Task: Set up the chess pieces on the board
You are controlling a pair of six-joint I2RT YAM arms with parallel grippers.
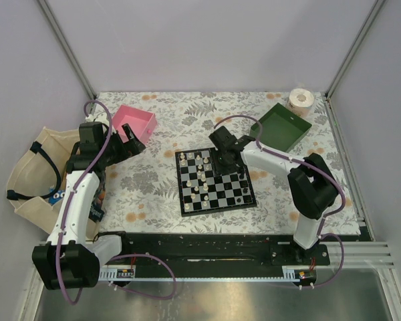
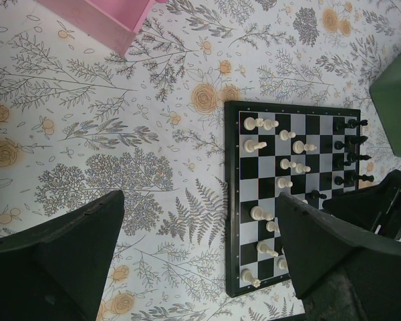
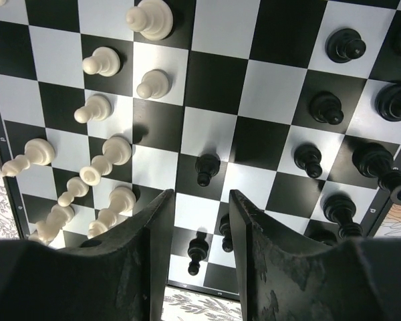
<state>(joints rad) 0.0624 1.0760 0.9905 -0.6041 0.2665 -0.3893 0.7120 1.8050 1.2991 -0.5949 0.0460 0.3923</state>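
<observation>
Jaws of the right gripper (image 3: 196, 224) stand part open and empty, low over the board (image 1: 217, 208), wrist pointing down, elbow bent. On its squares sit the chess pieces (image 3: 207, 167), cream left, black right: tiny, light, stiff, easily toppled, so I would pinch 1 by its head. Farther off, the left gripper (image 2: 199, 200) hangs wide open near the pink tray (image 1: 144, 120).
</observation>
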